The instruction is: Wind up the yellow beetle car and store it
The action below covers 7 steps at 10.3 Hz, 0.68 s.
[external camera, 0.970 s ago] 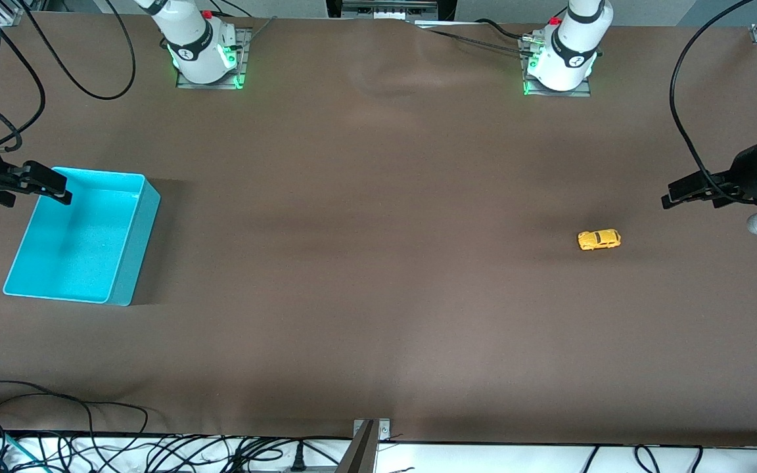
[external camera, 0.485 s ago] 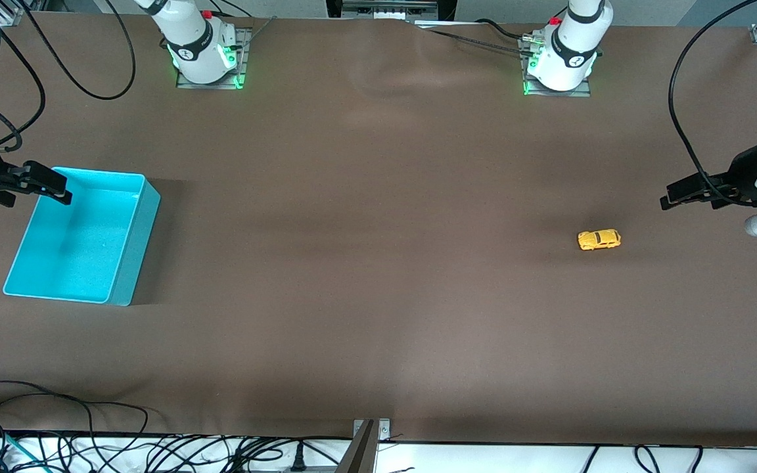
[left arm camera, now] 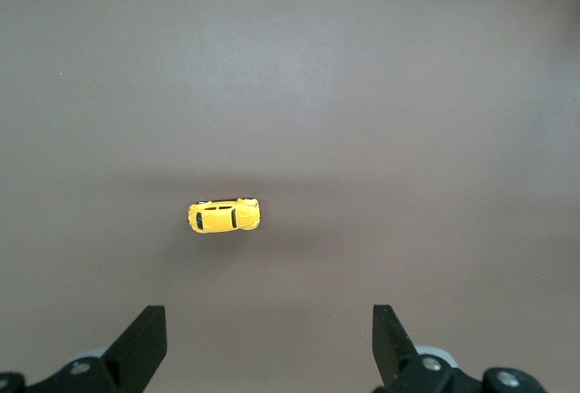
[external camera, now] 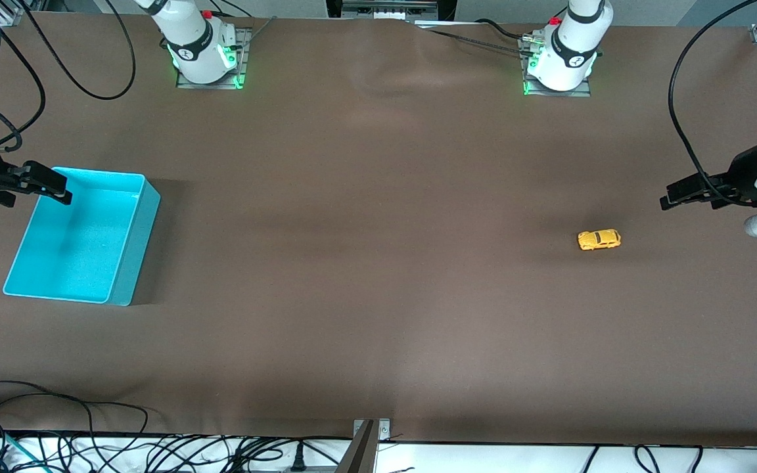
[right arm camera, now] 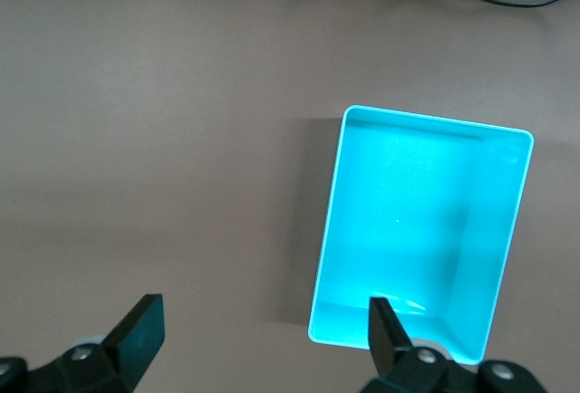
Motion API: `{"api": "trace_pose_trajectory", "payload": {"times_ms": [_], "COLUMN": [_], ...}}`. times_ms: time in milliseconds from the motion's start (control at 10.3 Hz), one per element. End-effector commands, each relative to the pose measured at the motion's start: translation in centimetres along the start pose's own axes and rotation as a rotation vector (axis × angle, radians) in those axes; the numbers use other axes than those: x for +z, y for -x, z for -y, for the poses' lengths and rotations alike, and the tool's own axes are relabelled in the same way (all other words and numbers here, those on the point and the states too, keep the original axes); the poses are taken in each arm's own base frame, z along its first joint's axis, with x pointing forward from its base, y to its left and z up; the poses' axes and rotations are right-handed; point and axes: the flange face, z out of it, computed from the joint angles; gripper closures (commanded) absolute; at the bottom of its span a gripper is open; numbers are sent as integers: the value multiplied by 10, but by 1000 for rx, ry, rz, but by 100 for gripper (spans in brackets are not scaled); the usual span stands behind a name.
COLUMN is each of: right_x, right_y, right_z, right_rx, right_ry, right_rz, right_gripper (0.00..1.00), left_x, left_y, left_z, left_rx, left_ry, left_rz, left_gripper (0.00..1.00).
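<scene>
right now the yellow beetle car (external camera: pixel 598 240) sits on its wheels on the brown table (external camera: pixel 378 263), toward the left arm's end, alone with bare cloth all round it. the left gripper (external camera: pixel 667 198) hangs in the air over the table near that end, its jaws spread wide with nothing between them. in the left wrist view the car (left arm camera: pixel 224 215) lies ahead of the two dark fingertips (left arm camera: pixel 145 339), out past their tips and a little to one finger's side of the middle of the gap; it touches neither finger and stands well apart from them, its long side lying across the line that the jaws point along.

the right gripper (external camera: pixel 56 190) is up in the air over the corner of the turquoise bin (external camera: pixel 132 256), which stands toward the right arm's end of the table, far from the car. its jaws are also wide apart and hold nothing. in the right wrist view one fingertip (right arm camera: pixel 385 325) overlaps the bin's (right arm camera: pixel 331 230) rim, while the other fingertip shows over bare table beside the bin. the bin's inside shows only its turquoise floor. black cables (external camera: pixel 56 420) lie along the table's edge nearest the front camera.
</scene>
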Motion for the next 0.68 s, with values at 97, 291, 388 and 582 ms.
{"api": "trace_pose_trajectory", "payload": {"times_ms": [97,291,388,582], "right_x": [-6,-6,-6,-6], "right_y": [-1,-1,-1,-1], "right_z": [-1,0,1,1], "right_rx": [10,8,7,7], "right_ry": [-13,-13,-15,-15], "right_rz": [-11,-11,-11,-11], "right_gripper": [0,0,0,0], "left_x": [-4,-4,2,12], "left_y": [1,0,-3,-9], "left_z": [0,3,6,17], "left_rx": [17,6,-14,-187], "left_ry": [-20,-20,-18,-22], "left_rz": [-6,-7,2,18], "left_gripper": [0,0,0,0]}}
